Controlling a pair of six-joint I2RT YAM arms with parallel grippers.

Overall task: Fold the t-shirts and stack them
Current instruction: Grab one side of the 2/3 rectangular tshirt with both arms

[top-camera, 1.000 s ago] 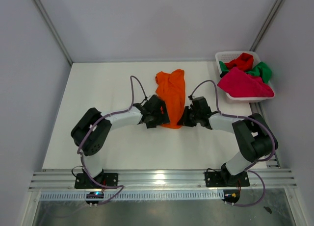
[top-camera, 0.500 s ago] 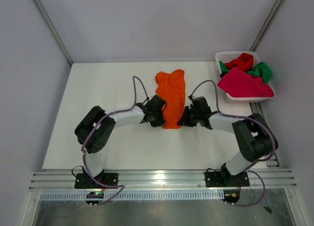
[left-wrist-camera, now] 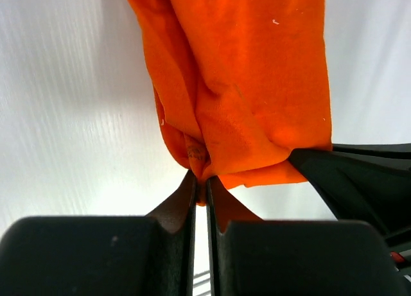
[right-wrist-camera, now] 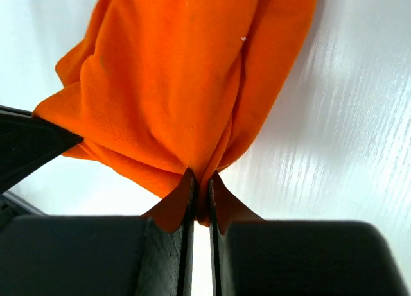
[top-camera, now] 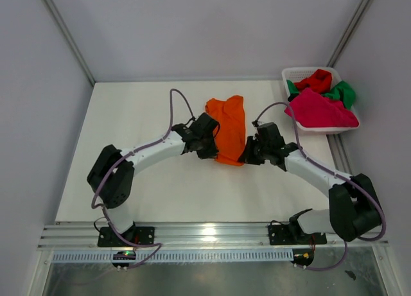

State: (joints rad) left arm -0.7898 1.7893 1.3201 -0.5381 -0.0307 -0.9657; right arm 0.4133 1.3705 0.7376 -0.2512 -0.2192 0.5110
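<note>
- Our left hand point(left-wrist-camera: 200, 180) is clamped on the near edge of the orange t-shirt point(left-wrist-camera: 257, 84). Its jaws are pressed almost together, with a bunched fold of cloth pinched between them.
- Our right hand point(right-wrist-camera: 201, 180) is likewise closed on the same orange t-shirt point(right-wrist-camera: 180, 84), with the cloth gathered into a narrow pleat right at its tips.
- From above, we see the left hand point(top-camera: 212, 148) and the right hand point(top-camera: 247, 156) near each other. Each holds one near corner of the orange t-shirt point(top-camera: 230, 126), which lies between them.
- Beyond the left hand the shirt runs away from us in long wrinkled folds. A black part of the right hand point(left-wrist-camera: 359, 174) shows just to its right, touching the cloth's edge.
- Beyond the right hand the shirt spreads wider and leans off to the left, where a black part of the left hand point(right-wrist-camera: 26, 148) comes into the picture.
- The white desk point(top-camera: 141, 116) carries the shirt, and bare desk point(left-wrist-camera: 64, 84) shows on both sides of the cloth ahead of each hand.
- Far beyond the right hand and off to its right stands a white lattice basket point(top-camera: 297, 70) at the desk's far corner, well apart from both hands.
- In the basket a magenta-pink t-shirt point(top-camera: 318, 110) lies nearest and hangs over the near rim. A red t-shirt point(top-camera: 314, 81) and a green t-shirt point(top-camera: 343, 90) are heaped behind it.
</note>
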